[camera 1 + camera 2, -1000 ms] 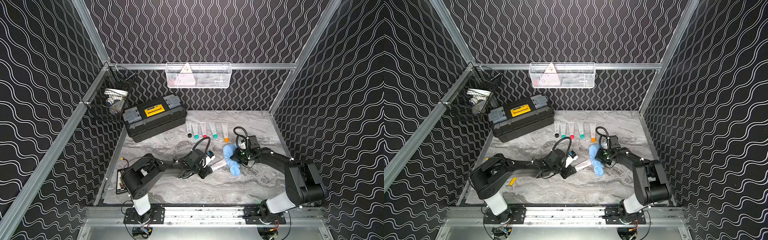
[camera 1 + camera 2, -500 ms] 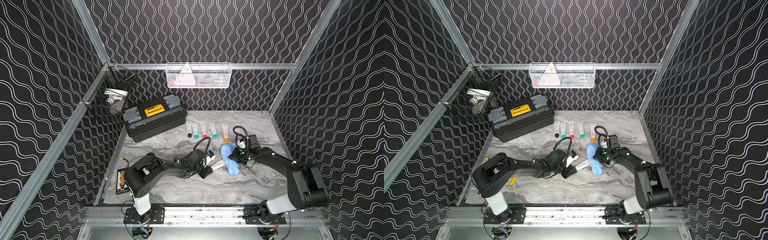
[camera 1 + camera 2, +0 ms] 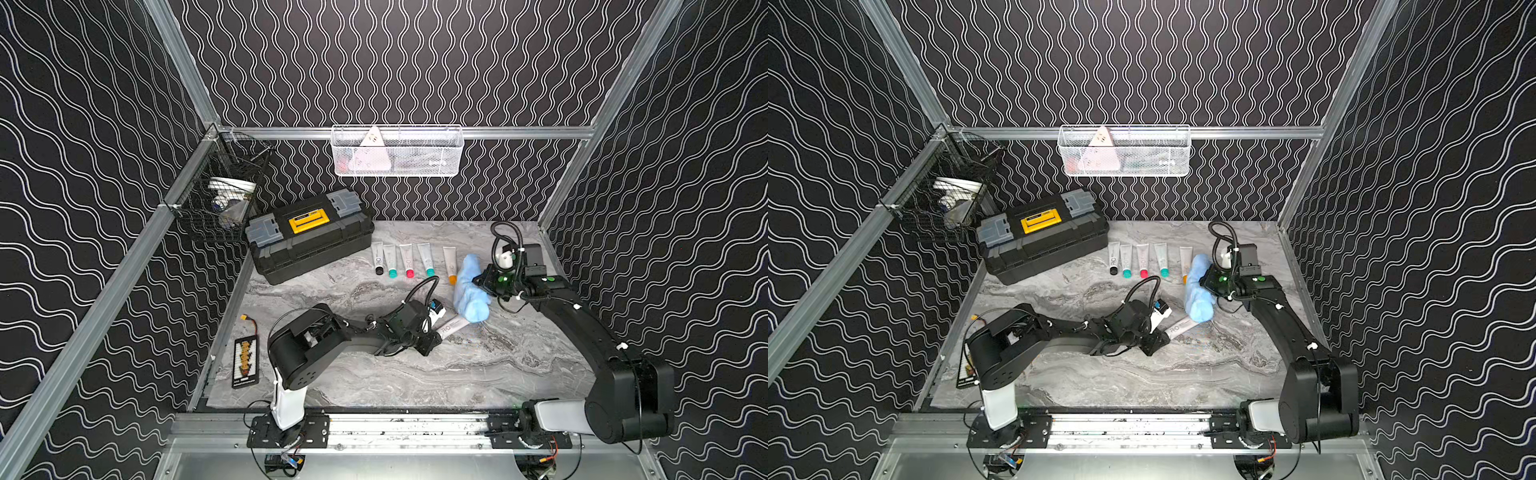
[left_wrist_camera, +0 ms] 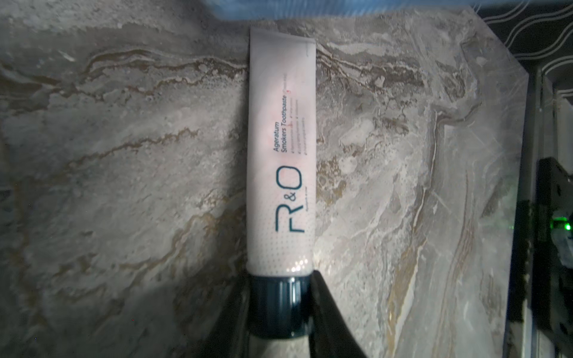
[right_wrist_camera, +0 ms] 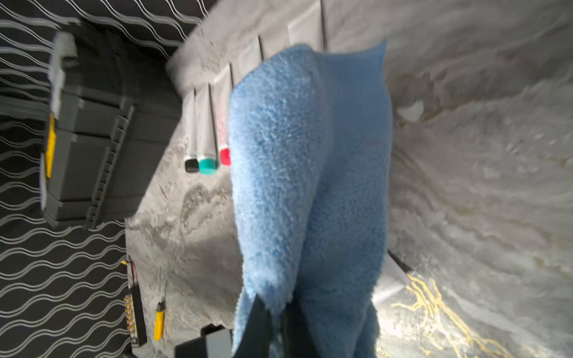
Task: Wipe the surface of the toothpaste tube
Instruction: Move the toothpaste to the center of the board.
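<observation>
Marble table (image 3: 374, 374) w/ black toolbox (image 3: 309, 235) at back left. Blue cloth (image 3: 469, 291) hangs bunched from my right gripper (image 5: 276, 322), fingers pinched tight on its edge; the cloth's lower end is clear of the flat end of the toothpaste tube (image 4: 282, 148). Tube lies flat mid-table, btwn my two arms. My left gripper (image 4: 280, 297) is clamped on its dark cap.

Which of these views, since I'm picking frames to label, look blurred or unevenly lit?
Right wrist view: motion blur smears the toolbox and row of tubes, while the blue cloth is fairly crisp. Left wrist view: toothpaste tube sharp in a bright patch, picture edges dim. Both top views: sharp, evenly lit.
</observation>
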